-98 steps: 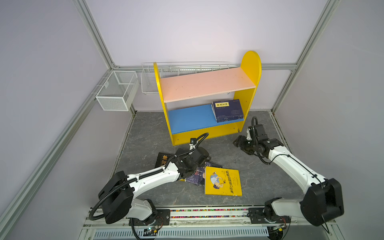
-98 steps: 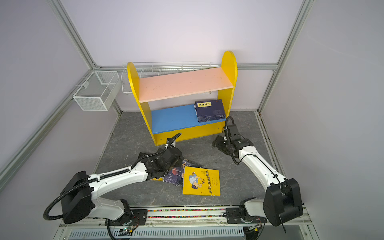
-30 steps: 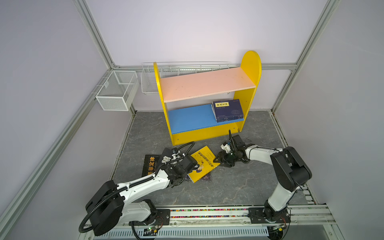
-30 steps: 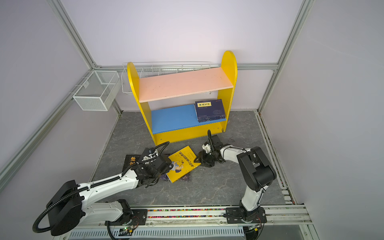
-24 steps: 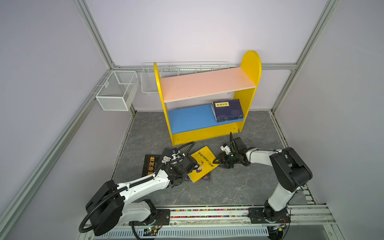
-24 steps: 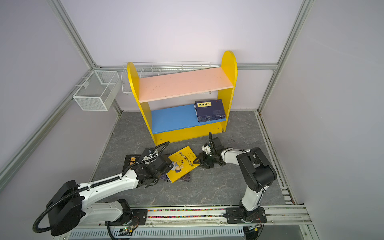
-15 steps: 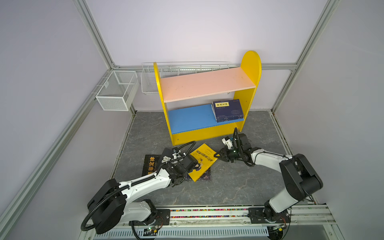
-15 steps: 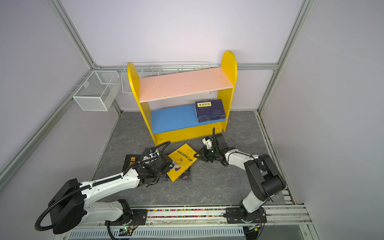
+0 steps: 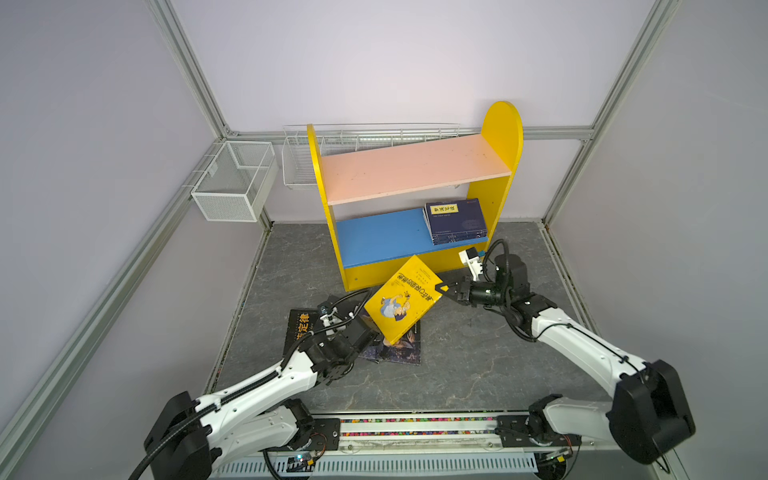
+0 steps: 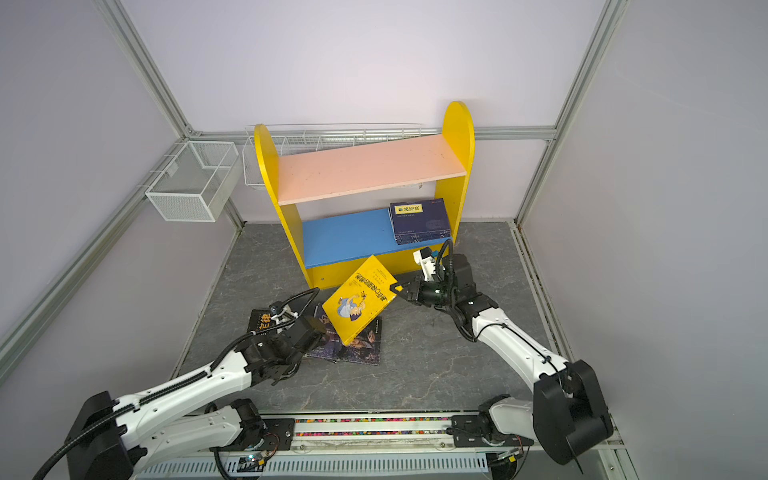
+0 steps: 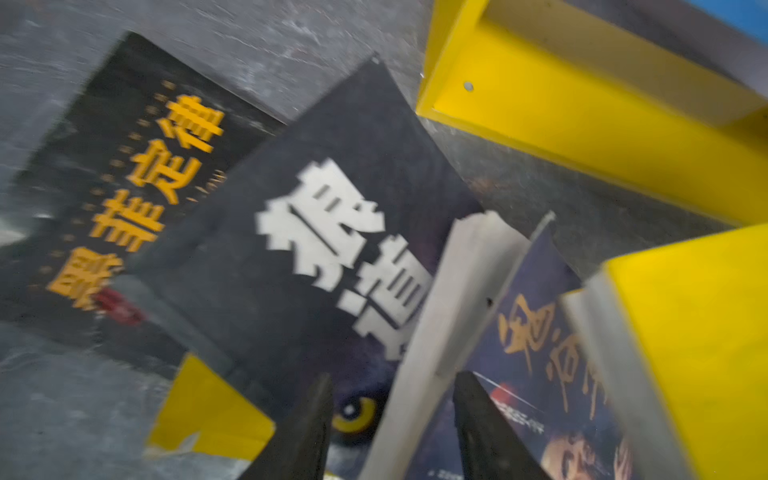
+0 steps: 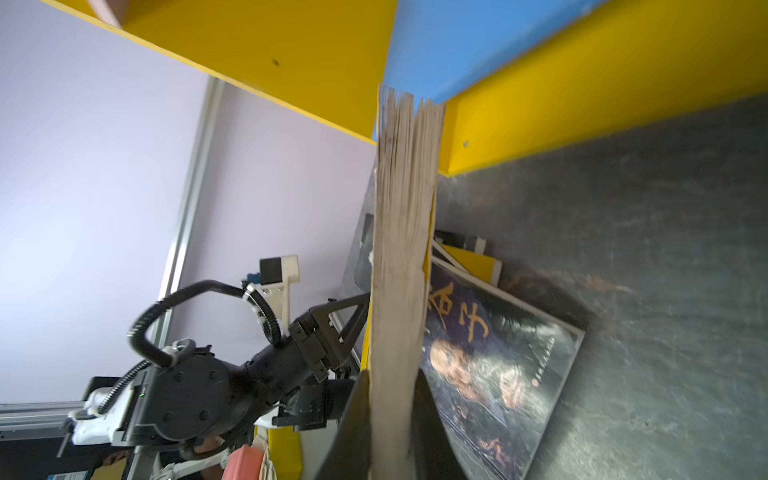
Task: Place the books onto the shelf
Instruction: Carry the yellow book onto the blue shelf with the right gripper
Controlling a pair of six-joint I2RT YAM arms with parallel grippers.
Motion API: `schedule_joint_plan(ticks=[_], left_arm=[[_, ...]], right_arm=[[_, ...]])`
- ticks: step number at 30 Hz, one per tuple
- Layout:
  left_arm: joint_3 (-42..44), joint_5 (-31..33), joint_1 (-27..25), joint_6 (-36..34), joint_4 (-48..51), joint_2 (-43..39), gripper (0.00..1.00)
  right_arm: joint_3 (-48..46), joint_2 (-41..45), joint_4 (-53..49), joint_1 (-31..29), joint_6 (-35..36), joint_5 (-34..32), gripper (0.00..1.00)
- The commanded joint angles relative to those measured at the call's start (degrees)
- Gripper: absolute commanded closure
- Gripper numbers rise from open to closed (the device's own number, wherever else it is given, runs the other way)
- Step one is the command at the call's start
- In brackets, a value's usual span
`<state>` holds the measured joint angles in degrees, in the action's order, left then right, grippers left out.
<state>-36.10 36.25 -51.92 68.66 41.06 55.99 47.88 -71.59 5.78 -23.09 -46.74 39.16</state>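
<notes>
Grey marbled floor (image 9: 457, 357) fills the lower half of both top views, with the shelf (image 9: 415, 170) at centre. Your right gripper (image 9: 441, 289) pinches a corner of the yellow book (image 9: 399, 303), which tilts up just below the shelf's blue board (image 9: 378, 239). Your left gripper (image 11: 395, 375) stands spread over the dark books (image 9: 401, 351) at lower centre. Navy books (image 9: 455, 216) lie at the board's right end.
</notes>
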Motion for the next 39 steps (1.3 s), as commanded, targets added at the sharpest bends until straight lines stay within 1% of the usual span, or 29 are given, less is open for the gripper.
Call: schedule_joint_plan(ticks=[1, 4, 7, 10, 15, 22, 28, 39], left_arm=[[0.78, 7.12, 0.45, 7.96, 10.58, -6.20, 0.50], [2.53, 7.79, 0.57, 10.18, 12.23, -11.92, 0.51], [4.63, 7.67, 0.68, 12.79, 14.25, -16.56, 0.51], [6.08, 7.02, 0.66, 13.95, 15.99, -19.18, 0.51], [6.92, 6.08, 0.68, 13.54, 15.97, -20.43, 0.51], [6.48, 5.41, 0.60, 12.39, 15.26, -19.04, 0.51], [5.95, 5.36, 0.64, 10.34, 14.61, -18.31, 0.51], [5.46, 4.89, 0.64, 8.55, 14.18, -17.66, 0.51]], right_arm=[[5.26, 1.00, 5.77, 0.44, -3.75, -3.67, 0.94], [7.40, -1.95, 12.20, -0.42, -7.40, -8.79, 0.94], [11.29, -6.16, 15.79, -2.34, -7.68, -14.63, 0.94], [14.96, -11.35, 20.13, -4.32, -7.83, -19.42, 0.94], [20.71, -20.31, 26.63, -6.48, -9.53, -24.47, 0.94], [29.32, -28.24, 22.21, -9.35, -9.16, -27.56, 0.94], [30.92, -32.82, 22.64, -10.62, -11.21, -29.11, 0.94], [33.15, -38.20, 21.66, -12.37, -11.48, -32.20, 0.94]])
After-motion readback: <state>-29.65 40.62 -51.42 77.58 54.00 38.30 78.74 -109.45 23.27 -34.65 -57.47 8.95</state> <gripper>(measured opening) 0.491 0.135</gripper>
